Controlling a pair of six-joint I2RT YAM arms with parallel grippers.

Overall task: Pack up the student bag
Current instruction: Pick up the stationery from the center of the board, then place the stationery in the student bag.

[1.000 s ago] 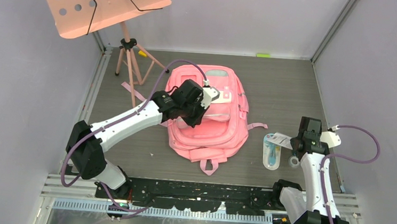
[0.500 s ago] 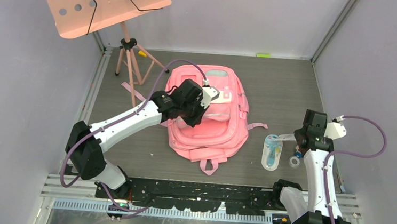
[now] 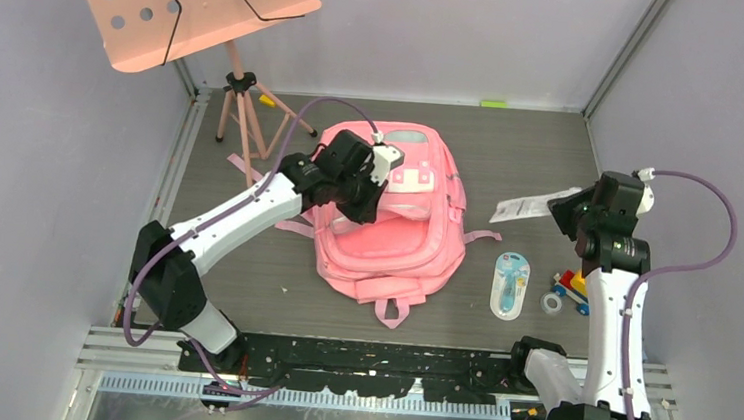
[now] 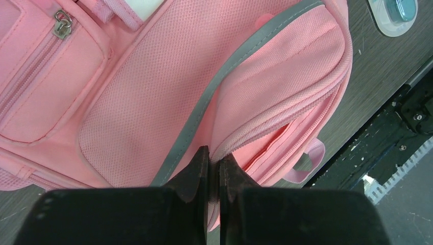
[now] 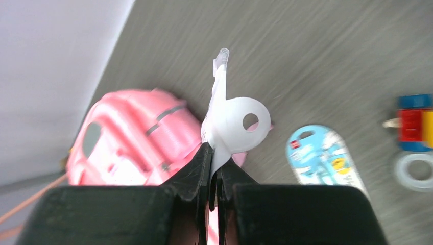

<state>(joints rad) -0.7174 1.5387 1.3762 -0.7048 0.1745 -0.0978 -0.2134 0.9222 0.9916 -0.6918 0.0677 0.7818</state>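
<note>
The student bag (image 3: 391, 237), a big soft pink backpack, lies flat in the middle of the table. My left gripper (image 3: 367, 192) is over its upper left part. In the left wrist view this gripper (image 4: 213, 159) is shut, pinching a fold of the bag (image 4: 148, 97) where the grey reflective strip (image 4: 240, 56) meets a zip seam. My right gripper (image 3: 570, 212) is raised to the right of the bag, shut on a flat white packet (image 3: 526, 206). The right wrist view shows the packet (image 5: 236, 121), with a round hang hole, standing edge-on between the jaws of that gripper (image 5: 214, 172).
A blue blister pack (image 3: 510, 284), a clear tape ring (image 3: 550, 302) and a coloured toy block (image 3: 573, 283) lie right of the bag. A salmon music stand (image 3: 193, 5) on a tripod (image 3: 243, 110) stands at the back left. Grey walls enclose the table.
My right gripper has closed on the white packet and lifted it up and away from the blue pack. The left gripper has shifted slightly farther back, still pinching the bag.
</note>
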